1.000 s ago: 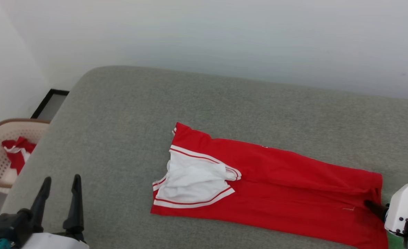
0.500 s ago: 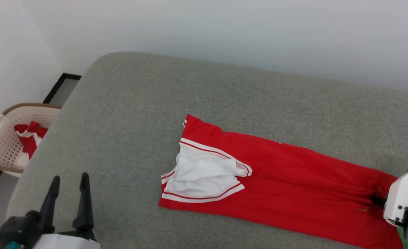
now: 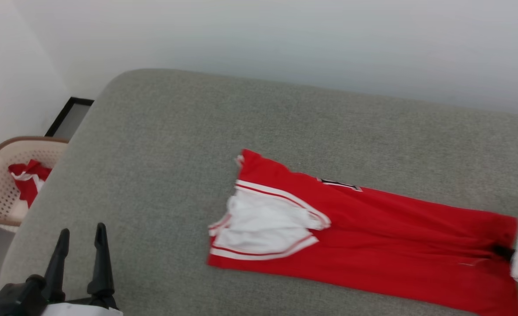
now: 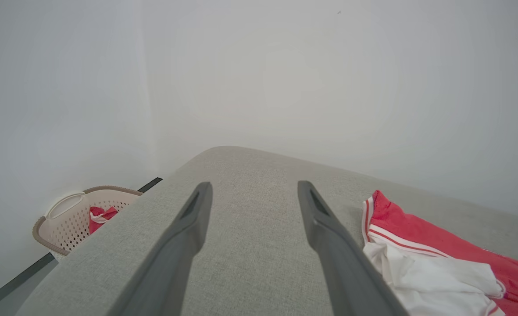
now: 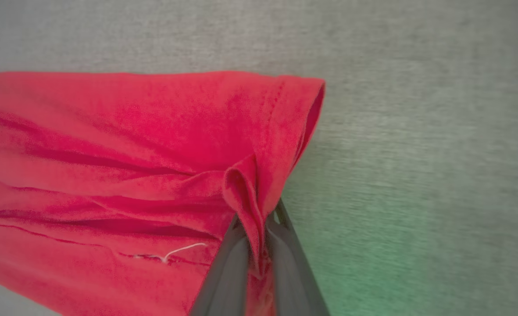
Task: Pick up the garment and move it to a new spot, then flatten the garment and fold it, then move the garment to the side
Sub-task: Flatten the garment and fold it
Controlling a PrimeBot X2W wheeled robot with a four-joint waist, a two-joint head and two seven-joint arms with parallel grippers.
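The right gripper (image 5: 259, 217) is clamped on the hem of the red jersey shirt with white sleeves (image 3: 373, 241). The left gripper (image 3: 82, 230) keeps its fingers apart over the grey fabric surface (image 3: 175, 145).

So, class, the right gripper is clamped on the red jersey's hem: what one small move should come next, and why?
Probably lift the right gripper slightly, raising the hem off the grey cushion. Its jaws are shut on a ridge of cloth, the garment lies flat in a long strip, and the left gripper hangs open, clear of it.
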